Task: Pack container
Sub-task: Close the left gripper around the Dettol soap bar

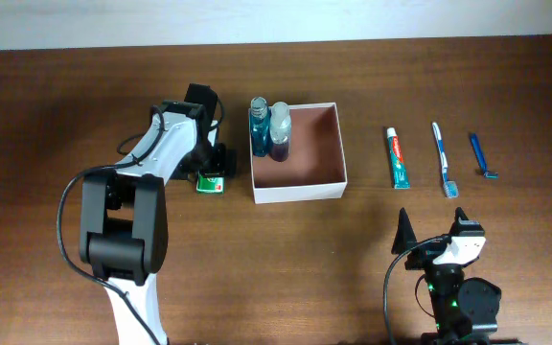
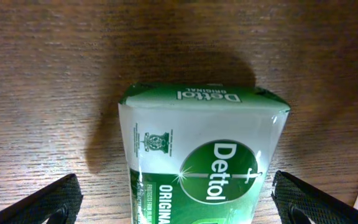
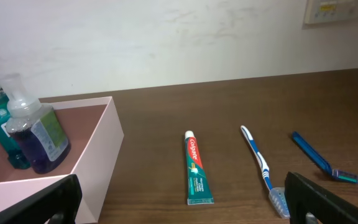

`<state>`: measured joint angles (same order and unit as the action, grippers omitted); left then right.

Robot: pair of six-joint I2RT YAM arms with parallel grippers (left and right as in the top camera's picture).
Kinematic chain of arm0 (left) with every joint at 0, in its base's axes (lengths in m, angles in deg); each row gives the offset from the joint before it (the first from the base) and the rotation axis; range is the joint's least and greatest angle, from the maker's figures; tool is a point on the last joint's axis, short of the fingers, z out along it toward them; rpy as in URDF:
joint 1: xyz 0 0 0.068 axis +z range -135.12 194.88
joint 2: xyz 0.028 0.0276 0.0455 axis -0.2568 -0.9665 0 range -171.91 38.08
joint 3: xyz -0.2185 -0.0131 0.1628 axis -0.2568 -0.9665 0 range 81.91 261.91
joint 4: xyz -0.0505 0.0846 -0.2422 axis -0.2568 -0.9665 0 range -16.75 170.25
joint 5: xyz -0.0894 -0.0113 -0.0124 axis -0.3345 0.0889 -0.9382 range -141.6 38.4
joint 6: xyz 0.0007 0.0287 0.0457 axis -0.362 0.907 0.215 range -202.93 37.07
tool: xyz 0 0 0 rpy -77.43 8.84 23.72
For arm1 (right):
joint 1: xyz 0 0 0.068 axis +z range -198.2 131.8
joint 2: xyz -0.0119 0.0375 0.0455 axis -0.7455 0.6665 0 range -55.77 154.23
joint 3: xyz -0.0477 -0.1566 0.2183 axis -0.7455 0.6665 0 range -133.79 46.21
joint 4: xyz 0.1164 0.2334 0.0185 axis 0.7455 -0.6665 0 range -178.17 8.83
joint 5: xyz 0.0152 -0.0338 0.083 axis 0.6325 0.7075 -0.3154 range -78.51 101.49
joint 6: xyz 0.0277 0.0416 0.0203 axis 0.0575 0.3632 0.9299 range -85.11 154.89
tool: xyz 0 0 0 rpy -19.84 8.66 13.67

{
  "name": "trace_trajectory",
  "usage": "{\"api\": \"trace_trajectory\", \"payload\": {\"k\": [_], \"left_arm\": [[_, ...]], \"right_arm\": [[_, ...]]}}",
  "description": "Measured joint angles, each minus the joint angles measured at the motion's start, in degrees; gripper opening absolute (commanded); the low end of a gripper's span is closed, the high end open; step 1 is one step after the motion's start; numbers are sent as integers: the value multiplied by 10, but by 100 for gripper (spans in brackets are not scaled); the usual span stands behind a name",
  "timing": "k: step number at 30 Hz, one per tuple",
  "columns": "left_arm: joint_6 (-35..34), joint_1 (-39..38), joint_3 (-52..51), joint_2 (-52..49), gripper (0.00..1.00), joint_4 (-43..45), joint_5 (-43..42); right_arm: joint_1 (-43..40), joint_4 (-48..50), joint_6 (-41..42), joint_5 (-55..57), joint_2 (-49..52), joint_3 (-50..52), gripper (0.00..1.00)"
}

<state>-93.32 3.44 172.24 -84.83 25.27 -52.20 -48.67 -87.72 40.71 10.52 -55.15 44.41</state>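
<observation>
The container (image 1: 320,144) is a square shallow box with white walls and a reddish-brown inside; its near wall (image 3: 98,155) shows in the right wrist view. Two bottles, one teal (image 1: 259,126) and one purple (image 1: 281,134), stand in its left side. A green Dettol soap packet (image 2: 204,155) lies on the table left of the box (image 1: 212,183). My left gripper (image 2: 179,208) is open and straddles the packet, its fingers (image 2: 42,205) clear of both sides. My right gripper (image 1: 436,236) stands open near the front edge, holding nothing.
Right of the box lie a toothpaste tube (image 1: 398,159), a toothbrush (image 1: 444,159) and a blue razor (image 1: 482,156), side by side; the same toothpaste tube (image 3: 196,168), toothbrush (image 3: 260,163) and razor (image 3: 319,157) lie ahead of the right gripper. A wall rises behind the table.
</observation>
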Motion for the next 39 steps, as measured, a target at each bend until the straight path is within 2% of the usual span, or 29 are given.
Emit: {"api": "trace_trajectory", "payload": {"k": [23, 27, 28, 29, 39], "left_arm": [[-2, 0, -9, 0, 94, 19, 0], [-2, 0, -9, 0, 89, 21, 0], [-2, 0, -9, 0, 80, 21, 0], [-2, 0, -9, 0, 76, 21, 0], [-4, 0, -9, 0, 72, 21, 0]], "right_arm": [[0, 0, 0, 0, 0, 0, 99], [0, 0, 0, 0, 0, 0, 98], [0, 0, 0, 0, 0, 0, 98], [0, 0, 0, 0, 0, 0, 98], [0, 0, 0, 0, 0, 0, 98]]}}
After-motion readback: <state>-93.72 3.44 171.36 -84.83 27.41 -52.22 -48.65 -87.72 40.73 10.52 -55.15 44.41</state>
